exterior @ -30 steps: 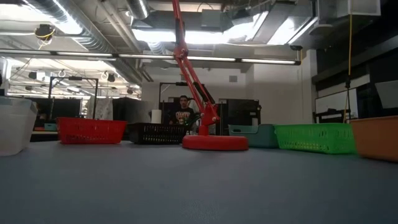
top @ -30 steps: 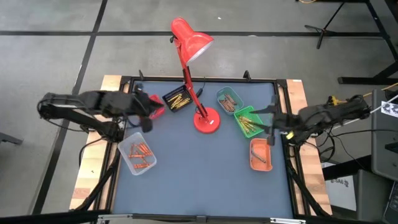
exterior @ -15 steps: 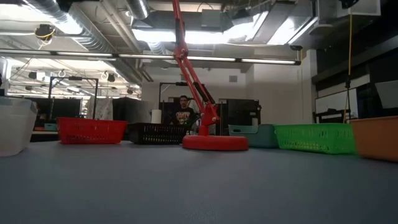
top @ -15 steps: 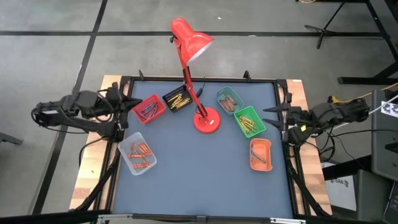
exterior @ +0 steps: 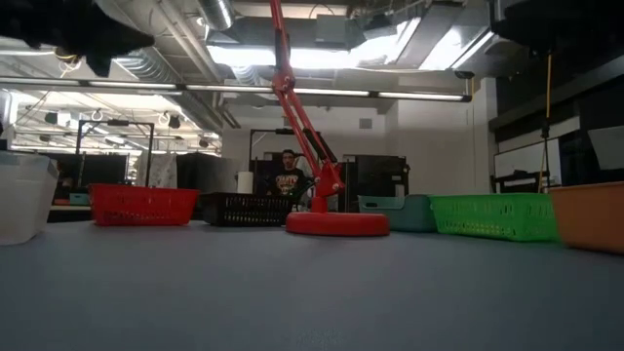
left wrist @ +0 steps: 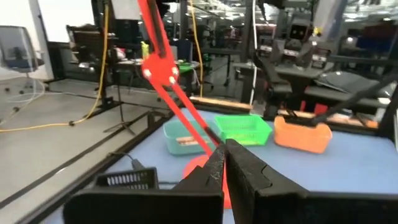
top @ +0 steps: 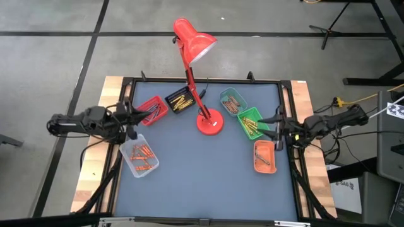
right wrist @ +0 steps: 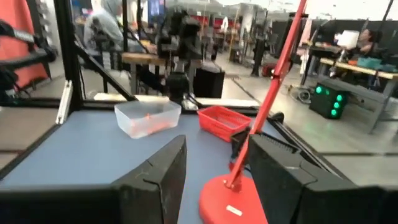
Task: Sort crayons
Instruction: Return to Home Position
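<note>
My left gripper (top: 144,114) hangs left of the red lamp (top: 209,121), fingers pressed together on nothing, at the red tray (top: 146,103), with the clear tray (top: 124,151) close by. My right gripper (top: 275,125) hangs right of the lamp, fingers spread and empty, at the green tray (top: 265,128), near the orange tray (top: 257,165). The crayons (top: 142,156) lie in these trays and in the black tray (top: 170,96) and teal tray (top: 224,96) behind the lamp. The lamp's stem stands between my arms and crosses both wrist views. A person (exterior: 288,177) sits far behind the lamp.
</note>
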Robot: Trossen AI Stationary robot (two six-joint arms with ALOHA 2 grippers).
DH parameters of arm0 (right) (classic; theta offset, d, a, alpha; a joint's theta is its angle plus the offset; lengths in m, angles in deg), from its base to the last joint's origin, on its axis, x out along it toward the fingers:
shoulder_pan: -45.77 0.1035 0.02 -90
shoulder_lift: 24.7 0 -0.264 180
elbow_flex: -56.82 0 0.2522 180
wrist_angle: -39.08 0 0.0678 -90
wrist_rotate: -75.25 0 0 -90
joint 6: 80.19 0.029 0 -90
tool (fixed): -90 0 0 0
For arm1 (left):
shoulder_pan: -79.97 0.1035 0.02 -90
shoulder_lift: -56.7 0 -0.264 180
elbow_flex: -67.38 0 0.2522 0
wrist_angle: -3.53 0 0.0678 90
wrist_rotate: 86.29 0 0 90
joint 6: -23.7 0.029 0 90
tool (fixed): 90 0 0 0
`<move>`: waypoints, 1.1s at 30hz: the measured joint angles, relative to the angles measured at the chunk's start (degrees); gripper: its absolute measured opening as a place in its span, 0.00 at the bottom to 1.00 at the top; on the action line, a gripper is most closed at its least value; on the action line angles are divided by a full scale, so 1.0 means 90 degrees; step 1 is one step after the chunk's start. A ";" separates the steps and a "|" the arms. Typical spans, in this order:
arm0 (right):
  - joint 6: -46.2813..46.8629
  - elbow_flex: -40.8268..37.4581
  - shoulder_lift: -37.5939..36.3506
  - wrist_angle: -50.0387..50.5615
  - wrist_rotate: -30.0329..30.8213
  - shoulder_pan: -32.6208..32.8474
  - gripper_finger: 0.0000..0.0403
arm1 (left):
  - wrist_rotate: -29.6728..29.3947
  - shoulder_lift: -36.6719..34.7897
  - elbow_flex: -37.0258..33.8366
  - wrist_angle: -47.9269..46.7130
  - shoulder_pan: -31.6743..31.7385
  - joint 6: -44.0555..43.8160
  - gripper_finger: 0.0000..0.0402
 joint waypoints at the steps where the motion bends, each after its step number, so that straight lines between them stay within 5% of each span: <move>1: 0.0005 -0.0137 -0.0052 -0.0163 -0.0016 0.0000 0.42 | 0.0050 -0.0107 -0.0141 0.0013 0.0000 0.0000 0.00; 14: 0.0011 -0.2391 -0.0527 -0.3091 -0.0111 0.0000 0.42 | 0.0120 -0.0474 -0.1849 0.1724 0.0000 0.0170 0.00; 23: 0.0103 -0.2384 -0.0539 -0.3054 -0.0111 0.0000 0.42 | 0.0482 -0.0466 -0.2119 0.2172 0.0000 0.0335 0.00; 33: 0.0807 -0.2385 -0.0510 -0.1430 -0.0103 0.0000 0.42 | 0.0543 -0.0452 -0.2121 0.2112 0.0000 0.0573 0.00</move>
